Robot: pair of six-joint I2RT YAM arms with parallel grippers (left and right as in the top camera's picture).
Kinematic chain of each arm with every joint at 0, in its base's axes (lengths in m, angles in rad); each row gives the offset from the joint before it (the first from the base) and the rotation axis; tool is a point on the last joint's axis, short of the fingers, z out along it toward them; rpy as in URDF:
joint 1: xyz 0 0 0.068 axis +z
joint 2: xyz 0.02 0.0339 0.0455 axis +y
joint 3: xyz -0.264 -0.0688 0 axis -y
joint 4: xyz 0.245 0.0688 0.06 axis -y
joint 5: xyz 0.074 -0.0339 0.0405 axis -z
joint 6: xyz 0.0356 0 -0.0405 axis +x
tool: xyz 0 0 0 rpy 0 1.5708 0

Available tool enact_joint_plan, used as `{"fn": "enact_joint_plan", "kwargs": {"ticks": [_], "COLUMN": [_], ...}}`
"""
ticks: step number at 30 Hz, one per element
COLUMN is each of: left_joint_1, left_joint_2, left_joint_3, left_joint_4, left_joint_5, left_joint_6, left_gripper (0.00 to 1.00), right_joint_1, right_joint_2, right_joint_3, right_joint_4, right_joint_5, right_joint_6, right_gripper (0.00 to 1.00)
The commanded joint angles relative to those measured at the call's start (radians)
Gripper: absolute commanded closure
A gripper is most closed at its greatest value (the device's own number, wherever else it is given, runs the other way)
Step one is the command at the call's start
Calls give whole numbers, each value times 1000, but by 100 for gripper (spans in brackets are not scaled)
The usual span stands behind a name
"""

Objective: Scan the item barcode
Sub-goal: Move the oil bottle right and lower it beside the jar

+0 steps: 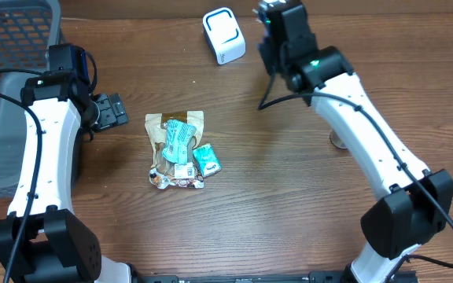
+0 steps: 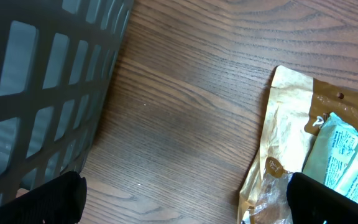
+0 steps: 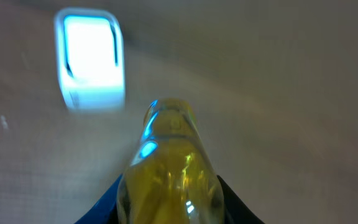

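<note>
Yellow bottle (image 3: 169,162) gripped by right end effector (image 3: 169,208) near scanner (image 3: 91,59); left end effector (image 1: 115,110) gapes wide.

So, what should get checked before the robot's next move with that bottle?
1. Right pincer grips the yellowish bottle: ok, it is closed on it.
2. White scanner in sight: ok, it is ahead of the bottle's tip, off to the left in the right wrist view.
3. Barcode turned toward the scanner: cannot tell, no label shows.
4. Left pincer out of the way: ok, it is open and empty, between the basket and the packets.
5. Space around the scanner: ok, the packets lie well apart from it.
</note>
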Motion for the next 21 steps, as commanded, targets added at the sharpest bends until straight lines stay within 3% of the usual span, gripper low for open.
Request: {"fn": "enact_joint_plan", "kwargs": {"ticks": [1,7,14,21], "left_joint_1": [2,2,2,2], "left_joint_2": [-16,-16,-16,-16], "left_joint_3": [20,20,20,20], "left_joint_4": [0,0,0,0], "left_joint_5": [-13,-13,-13,-13], "left_joint_6": [12,12,11,11], "left_gripper": [0,1,0,0], "right_joint_1": [-58,-165,-240,-240], "right_joint_2": [-8,-7,-7,-7], "right_joint_3": [12,8,-16,-119], "right_joint_4": [-117,-339,-476,-410], "right_joint_5": [-101,-264,-364,-307], "right_joint_6": [209,230,231,231], "right_gripper": [96,93,93,93]}}
